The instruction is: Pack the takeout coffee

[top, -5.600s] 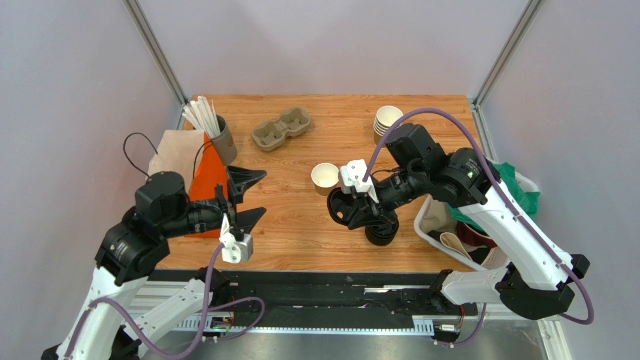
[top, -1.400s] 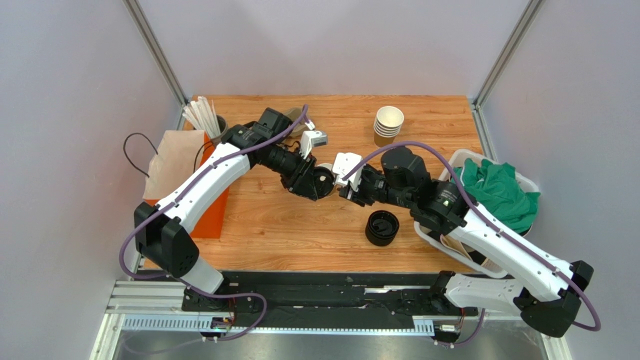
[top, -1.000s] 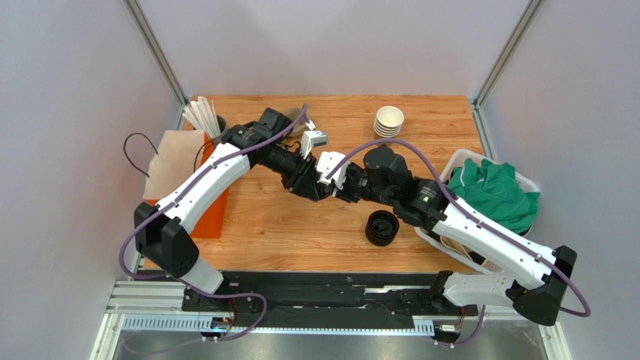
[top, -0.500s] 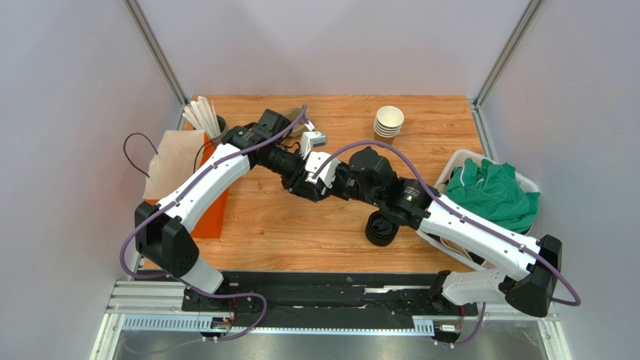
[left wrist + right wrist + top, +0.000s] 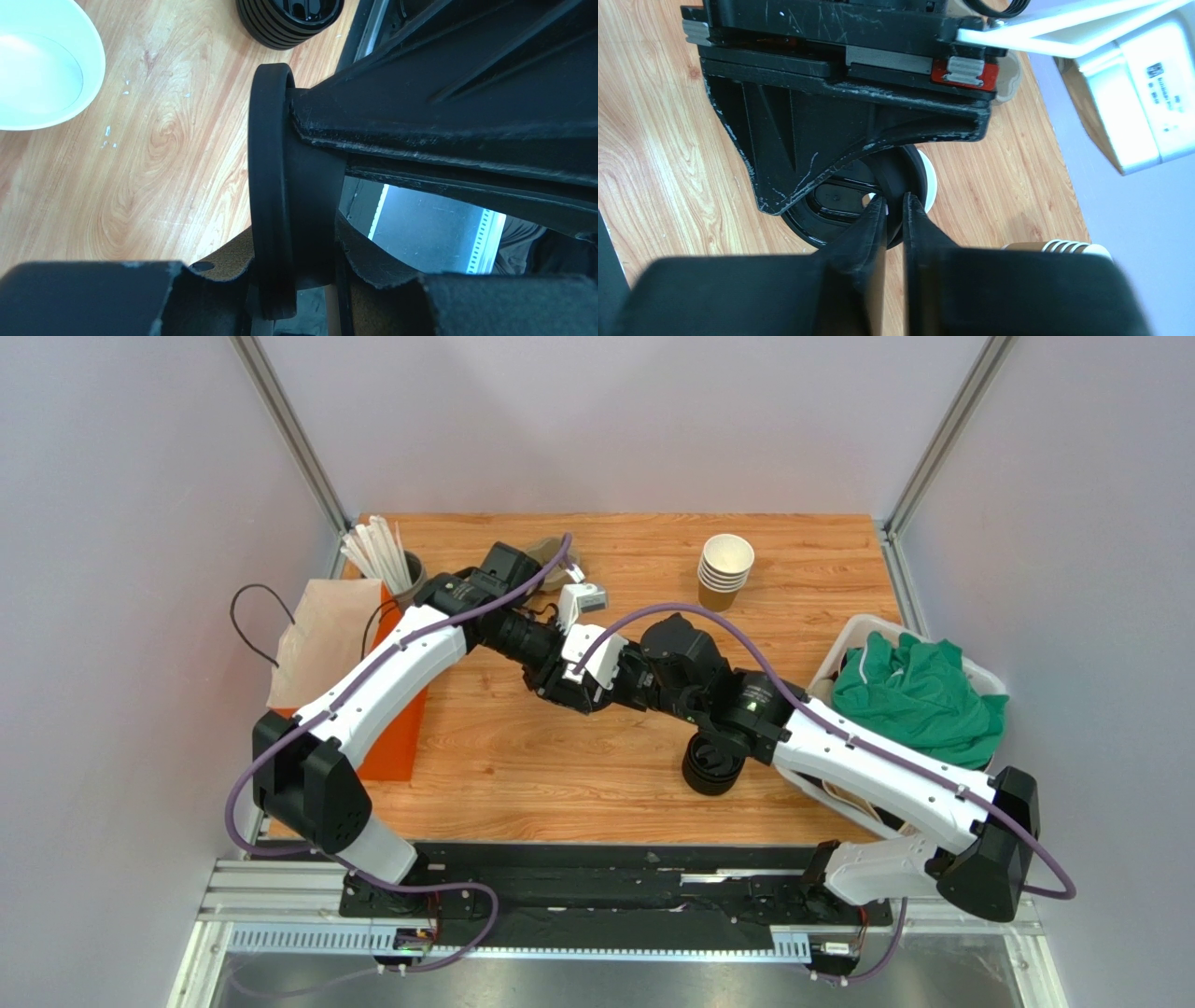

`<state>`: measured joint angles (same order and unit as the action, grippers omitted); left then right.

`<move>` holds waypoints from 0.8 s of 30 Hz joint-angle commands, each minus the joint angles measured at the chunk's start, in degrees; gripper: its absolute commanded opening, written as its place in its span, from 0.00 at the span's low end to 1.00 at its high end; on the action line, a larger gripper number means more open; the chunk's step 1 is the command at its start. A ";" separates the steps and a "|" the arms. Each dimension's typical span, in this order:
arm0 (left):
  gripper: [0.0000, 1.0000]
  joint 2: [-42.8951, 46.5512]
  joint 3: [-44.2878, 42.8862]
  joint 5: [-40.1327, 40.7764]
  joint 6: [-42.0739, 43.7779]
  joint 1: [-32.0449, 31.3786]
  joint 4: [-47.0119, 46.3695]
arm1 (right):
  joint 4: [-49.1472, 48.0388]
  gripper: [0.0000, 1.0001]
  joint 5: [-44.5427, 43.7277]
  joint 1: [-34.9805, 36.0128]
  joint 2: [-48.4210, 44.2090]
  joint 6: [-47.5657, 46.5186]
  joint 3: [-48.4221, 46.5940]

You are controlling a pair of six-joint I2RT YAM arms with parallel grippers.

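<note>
A round black lid (image 5: 274, 175) hangs edge-on above the table, and my left gripper (image 5: 295, 280) is shut on it with its brown pads on both faces. From the right, my right gripper (image 5: 894, 203) is closing on the same lid's (image 5: 836, 203) rim, its fingers (image 5: 456, 105) meeting the left one's. The takeout coffee's paper cup (image 5: 35, 63) stands uncovered on the table, white inside; its rim (image 5: 929, 183) peeks from behind the lid. From above, the left gripper (image 5: 558, 683) and right gripper (image 5: 601, 683) meet mid-table and hide lid and cup.
A pile of black lids (image 5: 711, 763) sits near the front, under the right forearm. A stack of brown cups (image 5: 725, 567) stands at the back right. Straws in a holder (image 5: 379, 560), a paper bag (image 5: 330, 623) and an orange block (image 5: 393, 707) are left. A white bin with green cloth (image 5: 919, 693) is right.
My right arm has slid left to the left gripper and is closing its fingers on the lid's rim. The left arm has moved in and down and shut its gripper on the lid.
</note>
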<state>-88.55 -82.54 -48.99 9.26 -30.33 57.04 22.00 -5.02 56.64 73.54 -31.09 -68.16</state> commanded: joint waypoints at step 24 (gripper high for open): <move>0.64 7.51 -0.34 0.47 0.50 0.97 -1.49 | 2.43 0.00 1.50 0.75 -0.76 4.81 -2.59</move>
<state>-84.51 -81.41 -47.94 9.23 -29.98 56.40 23.31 -5.13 57.34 74.37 -29.15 -68.82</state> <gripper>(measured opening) 0.593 0.027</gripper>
